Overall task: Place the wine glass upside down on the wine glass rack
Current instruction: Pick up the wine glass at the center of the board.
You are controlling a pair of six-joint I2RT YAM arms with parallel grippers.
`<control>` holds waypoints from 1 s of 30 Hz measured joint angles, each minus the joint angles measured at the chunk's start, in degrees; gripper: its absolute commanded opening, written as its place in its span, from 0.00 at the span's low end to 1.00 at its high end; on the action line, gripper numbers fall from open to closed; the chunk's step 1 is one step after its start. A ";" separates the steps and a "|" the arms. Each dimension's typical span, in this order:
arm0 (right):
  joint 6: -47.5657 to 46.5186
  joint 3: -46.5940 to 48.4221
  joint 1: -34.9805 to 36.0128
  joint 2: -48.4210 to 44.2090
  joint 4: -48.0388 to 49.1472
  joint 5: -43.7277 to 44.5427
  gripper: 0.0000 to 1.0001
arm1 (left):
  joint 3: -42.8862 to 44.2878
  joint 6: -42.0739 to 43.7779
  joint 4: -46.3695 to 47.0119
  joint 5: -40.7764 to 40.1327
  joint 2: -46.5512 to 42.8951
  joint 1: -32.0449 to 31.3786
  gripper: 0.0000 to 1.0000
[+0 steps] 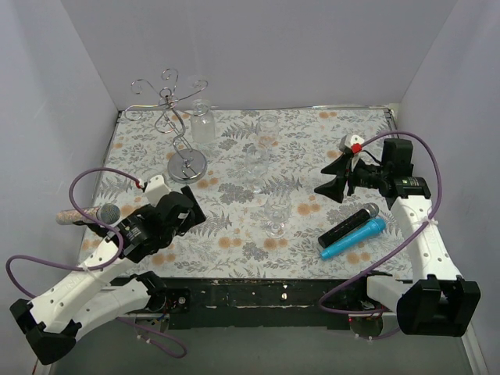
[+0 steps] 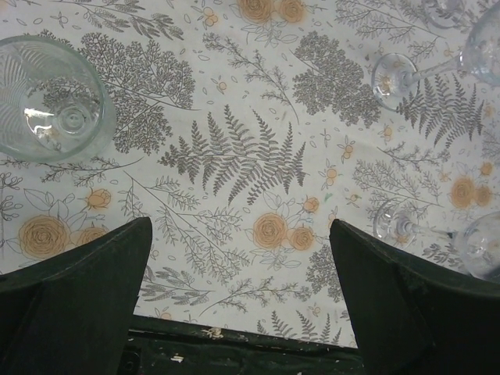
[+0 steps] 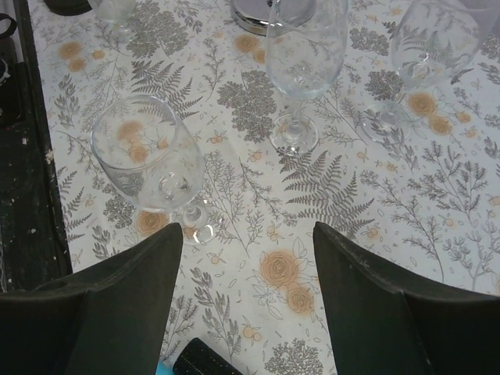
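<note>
While between white walls [image 1: 273, 47], floral tablecloth [image 1: 305, 148].

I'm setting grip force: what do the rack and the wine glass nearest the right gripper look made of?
The wine glass rack looks like polished metal wire: thin silver curls, mirror-bright round base. The wine glass looks like clear glass, since the tablecloth pattern shows through its bowl; clear plastic cannot be ruled out.
</note>
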 measured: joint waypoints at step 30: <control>-4.28 -7.41 -9.27 0.83 4.11 -10.84 0.72 | -2.43 7.78 7.02 -1.29 9.57 15.65 0.98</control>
